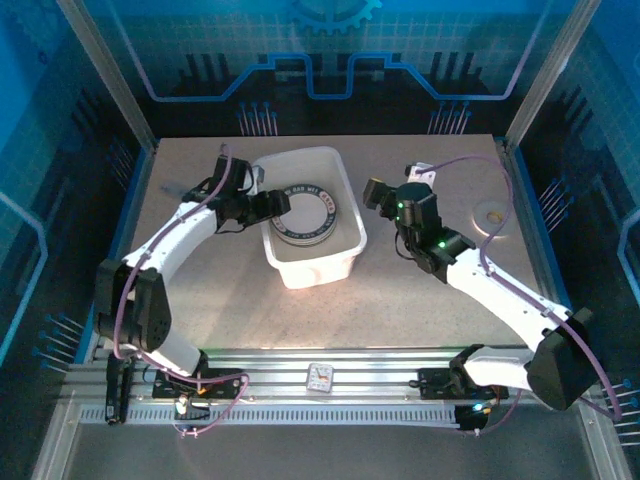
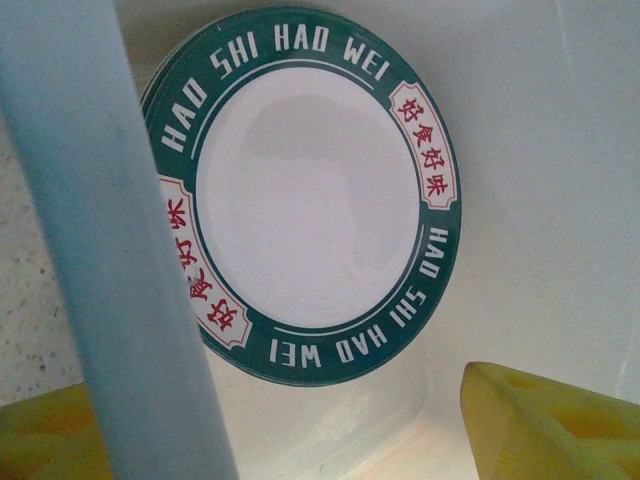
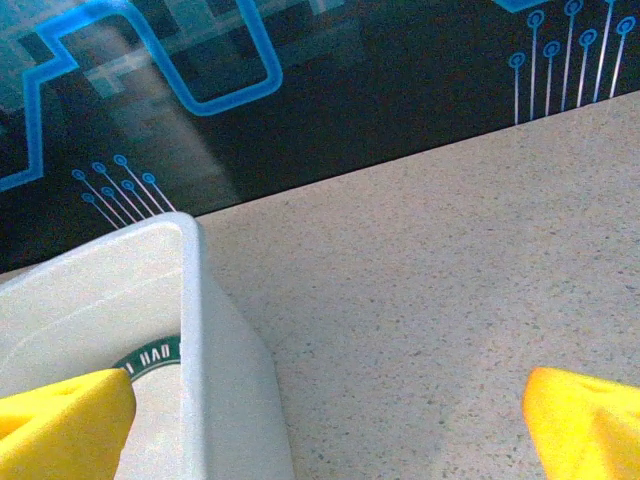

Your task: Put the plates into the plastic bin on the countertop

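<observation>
The plastic bin (image 1: 340, 240) stands mid-countertop with a stack of plates (image 1: 305, 212) inside; the top one is green-rimmed with white lettering (image 2: 310, 200). My left gripper (image 1: 273, 204) is open and empty at the bin's left wall (image 2: 100, 260), one yellow finger (image 2: 40, 440) outside it and the other (image 2: 550, 420) inside. My right gripper (image 1: 373, 195) is open and empty at the bin's right wall (image 3: 205, 330), one fingertip (image 3: 60, 425) over the bin, the other (image 3: 585, 425) over the countertop (image 3: 420, 300). One pale ring-shaped object with a brownish centre (image 1: 492, 213) lies at the right.
Blue patterned panels and aluminium posts (image 1: 105, 70) close off the back and sides. A small card-like object (image 1: 320, 377) lies on the front frame rail. Bare countertop (image 1: 400, 300) stretches in front of the bin.
</observation>
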`<state>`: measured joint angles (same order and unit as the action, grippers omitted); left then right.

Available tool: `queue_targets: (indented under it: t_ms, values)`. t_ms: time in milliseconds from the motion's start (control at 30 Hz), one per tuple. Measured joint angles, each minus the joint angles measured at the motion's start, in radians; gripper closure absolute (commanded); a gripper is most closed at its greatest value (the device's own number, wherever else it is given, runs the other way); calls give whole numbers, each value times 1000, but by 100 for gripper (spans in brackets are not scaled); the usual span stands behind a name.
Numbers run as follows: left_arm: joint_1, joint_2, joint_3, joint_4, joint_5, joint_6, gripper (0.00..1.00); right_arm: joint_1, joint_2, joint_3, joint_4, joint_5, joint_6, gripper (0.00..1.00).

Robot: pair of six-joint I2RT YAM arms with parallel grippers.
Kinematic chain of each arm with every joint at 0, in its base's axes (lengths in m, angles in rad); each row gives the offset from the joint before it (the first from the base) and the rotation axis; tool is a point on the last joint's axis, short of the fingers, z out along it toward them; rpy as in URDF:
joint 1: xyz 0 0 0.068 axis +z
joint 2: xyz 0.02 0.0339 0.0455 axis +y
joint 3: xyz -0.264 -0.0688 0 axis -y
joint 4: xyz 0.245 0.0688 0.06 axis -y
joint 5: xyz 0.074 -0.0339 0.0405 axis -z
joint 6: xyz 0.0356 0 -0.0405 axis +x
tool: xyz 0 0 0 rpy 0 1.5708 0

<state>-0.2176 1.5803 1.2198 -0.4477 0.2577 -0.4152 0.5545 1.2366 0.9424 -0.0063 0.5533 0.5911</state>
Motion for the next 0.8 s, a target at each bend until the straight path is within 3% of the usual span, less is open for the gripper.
queue_targets:
  t_ms: [233, 367, 467, 600, 700, 800]
  values:
    - [-13, 18, 21, 11, -38, 65, 27, -35, -5, -27, -3, -16, -47, 0]
    - [-14, -49, -11, 45, -104, 113, 26, -71, -14, -81, 3, 1, -89, 0]
    - [-2, -180, -106, 97, -166, 148, 19, -96, -26, -148, 35, 27, -152, 0]
    - [58, -367, -282, 203, -262, 171, 1, -146, -24, -232, 84, 45, -244, 0]
    - [109, -455, -437, 319, -360, 182, 1, -202, -7, -298, 162, 43, -283, 0]
    - [128, -444, -570, 439, -468, 208, 1, -248, 24, -370, 250, 40, -319, 0]
